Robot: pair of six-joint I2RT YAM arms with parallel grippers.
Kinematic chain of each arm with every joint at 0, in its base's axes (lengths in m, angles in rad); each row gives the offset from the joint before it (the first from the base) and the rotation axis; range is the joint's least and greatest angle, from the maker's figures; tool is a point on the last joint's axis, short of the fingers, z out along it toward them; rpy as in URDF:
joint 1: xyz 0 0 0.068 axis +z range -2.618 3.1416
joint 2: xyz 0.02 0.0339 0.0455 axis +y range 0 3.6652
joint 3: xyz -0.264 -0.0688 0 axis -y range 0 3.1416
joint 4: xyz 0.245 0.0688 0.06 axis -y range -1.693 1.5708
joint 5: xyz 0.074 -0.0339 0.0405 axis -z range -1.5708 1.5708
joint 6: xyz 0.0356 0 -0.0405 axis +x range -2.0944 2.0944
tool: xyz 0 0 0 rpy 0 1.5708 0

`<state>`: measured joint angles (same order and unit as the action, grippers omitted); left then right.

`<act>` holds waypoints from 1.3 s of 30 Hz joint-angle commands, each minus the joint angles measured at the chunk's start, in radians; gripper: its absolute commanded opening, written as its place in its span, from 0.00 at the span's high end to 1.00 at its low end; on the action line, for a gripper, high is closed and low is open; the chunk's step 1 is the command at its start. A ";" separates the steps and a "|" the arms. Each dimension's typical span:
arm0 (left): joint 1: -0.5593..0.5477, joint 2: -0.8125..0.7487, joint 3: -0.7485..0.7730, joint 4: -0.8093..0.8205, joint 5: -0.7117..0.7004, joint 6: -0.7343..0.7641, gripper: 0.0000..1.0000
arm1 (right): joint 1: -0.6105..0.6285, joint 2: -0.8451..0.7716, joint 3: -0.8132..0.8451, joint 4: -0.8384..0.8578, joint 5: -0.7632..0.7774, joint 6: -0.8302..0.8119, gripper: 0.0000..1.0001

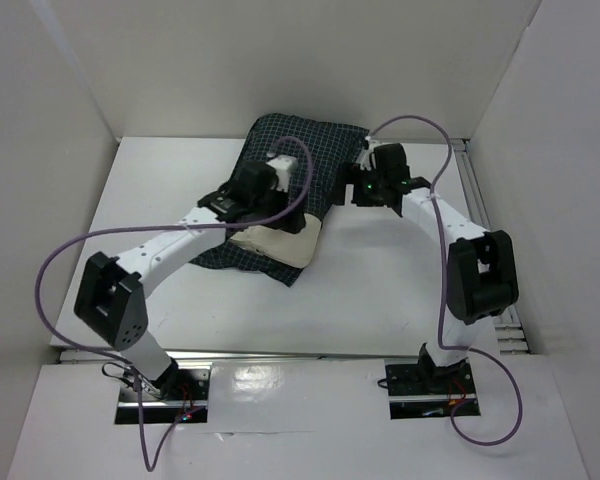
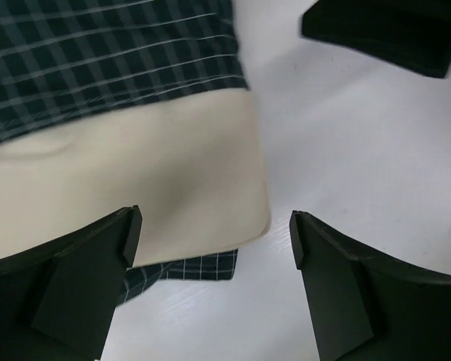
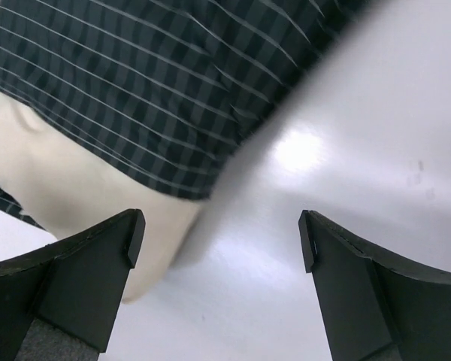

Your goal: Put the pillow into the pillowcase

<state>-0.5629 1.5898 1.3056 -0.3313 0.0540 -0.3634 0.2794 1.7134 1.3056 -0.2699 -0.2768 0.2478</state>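
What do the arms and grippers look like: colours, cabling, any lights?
The left arm and right arm have white links with bulky black joint housings. A loose purple cable loops along each. The left gripper and right gripper have matte black, wedge-shaped fingers. A small green light glows at the right wrist.

The left arm [image 1: 170,245] is covering the middle of the pillowcase [image 1: 330,145] near the far edge of the table [image 1: 380,290], and the cloth is hiding the pillow [image 1: 277,245] except its near end. Both wrist views are cutting off pillowcase and pillow at their edges; the right one is blurring the cloth's edge.
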 commanded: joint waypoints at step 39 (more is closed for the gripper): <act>-0.246 0.463 0.715 -0.398 -1.025 -0.060 1.00 | -0.014 -0.180 -0.512 0.446 -0.432 0.114 0.07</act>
<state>-0.8185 2.2280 2.0048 -1.0431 -0.9531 -0.6174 0.1974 1.5093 0.8398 -0.0055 -0.6525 0.3595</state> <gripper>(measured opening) 0.038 0.933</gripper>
